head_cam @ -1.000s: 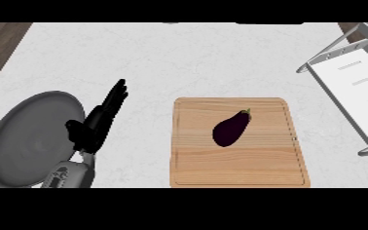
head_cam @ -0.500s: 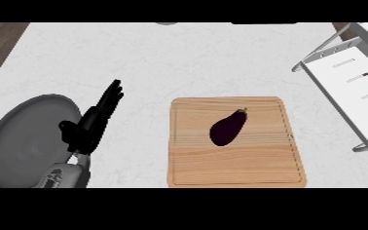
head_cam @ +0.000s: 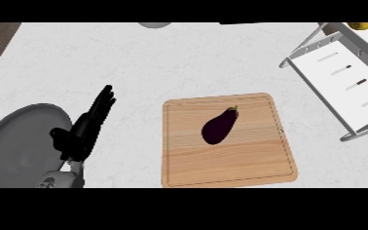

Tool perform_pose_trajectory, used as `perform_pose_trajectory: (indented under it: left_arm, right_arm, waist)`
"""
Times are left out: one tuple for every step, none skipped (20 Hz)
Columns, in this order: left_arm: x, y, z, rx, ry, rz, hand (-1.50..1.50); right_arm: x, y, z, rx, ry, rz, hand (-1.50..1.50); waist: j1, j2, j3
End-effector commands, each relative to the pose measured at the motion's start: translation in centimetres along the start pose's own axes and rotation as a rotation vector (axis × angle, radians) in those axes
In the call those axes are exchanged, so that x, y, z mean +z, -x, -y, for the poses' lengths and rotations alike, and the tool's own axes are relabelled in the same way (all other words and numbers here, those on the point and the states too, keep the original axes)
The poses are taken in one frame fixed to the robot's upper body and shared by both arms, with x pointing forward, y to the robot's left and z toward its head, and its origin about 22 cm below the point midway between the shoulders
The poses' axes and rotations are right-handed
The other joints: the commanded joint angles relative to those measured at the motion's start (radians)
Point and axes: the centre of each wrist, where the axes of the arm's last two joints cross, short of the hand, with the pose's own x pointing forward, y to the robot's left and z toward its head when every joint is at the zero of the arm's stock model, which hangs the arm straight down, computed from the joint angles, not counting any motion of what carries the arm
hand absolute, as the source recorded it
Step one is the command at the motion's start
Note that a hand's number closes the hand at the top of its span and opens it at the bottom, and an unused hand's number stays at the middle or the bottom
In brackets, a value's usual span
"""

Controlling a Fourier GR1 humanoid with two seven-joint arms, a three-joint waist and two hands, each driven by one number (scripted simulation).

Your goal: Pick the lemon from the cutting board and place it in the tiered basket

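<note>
Closest to me, at the lower left, I see my left robot hand [head_cam: 81, 135] above the white tabletop [head_cam: 144, 63], its black fingers straight and held together, pointing up and slightly right, holding nothing. It overlaps the right rim of a round grey plate [head_cam: 25, 141] that lies at the left edge. My right robot hand does not show anywhere in the head view.

Just to the right of the left robot hand, with a strip of bare tabletop between them, lies the wooden cutting board [head_cam: 230, 163], a rounded rectangle reaching down to the lower edge of the scene. On its upper middle I see a dark purple eggplant [head_cam: 218, 126], lying at a slant with its stem end toward the upper right. I see no lemon on the board; the eggplant is the only thing on it.

Farther off, at the upper right, stands the tiered basket [head_cam: 338, 73], a white tray in a grey wire frame, well apart from the board. At the far top edge I make out a small grey round object [head_cam: 155, 25], too cut off to name.
</note>
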Motion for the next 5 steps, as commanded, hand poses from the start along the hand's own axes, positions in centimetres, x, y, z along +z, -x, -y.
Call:
perform_pose_trajectory:
  left_arm:
    - [1.4,1.3,-1.3,0.017,-0.064,-0.023,0.00]
    - [0.4,-0.1,0.4,0.014,-0.045,-0.009,0.00]
    - [1.4,1.3,-0.2,0.010,-0.051,-0.030,0.00]
    - [2.5,1.7,-0.7,0.004,-0.031,-0.020,0.00]
    - [1.9,1.3,-0.2,0.019,-0.053,-0.022,0.00]
  right_arm:
    - [-0.8,0.6,5.1,-0.021,0.019,0.046,-1.50]
    - [-0.6,-0.3,6.3,-0.028,0.011,0.042,-1.50]
    - [-1.1,2.5,7.1,0.004,-0.013,0.018,-1.50]
    - [-1.1,1.9,8.7,0.009,-0.019,0.044,-1.50]
    - [-1.5,2.7,10.2,0.024,-0.022,0.020,-1.50]
  waist:
    - [-0.040,-0.009,0.000]
    - [-0.038,-0.009,0.000]
    - [-0.053,-0.010,0.001]
    - [-0.040,-0.009,0.001]
    - [-0.045,-0.008,0.001]
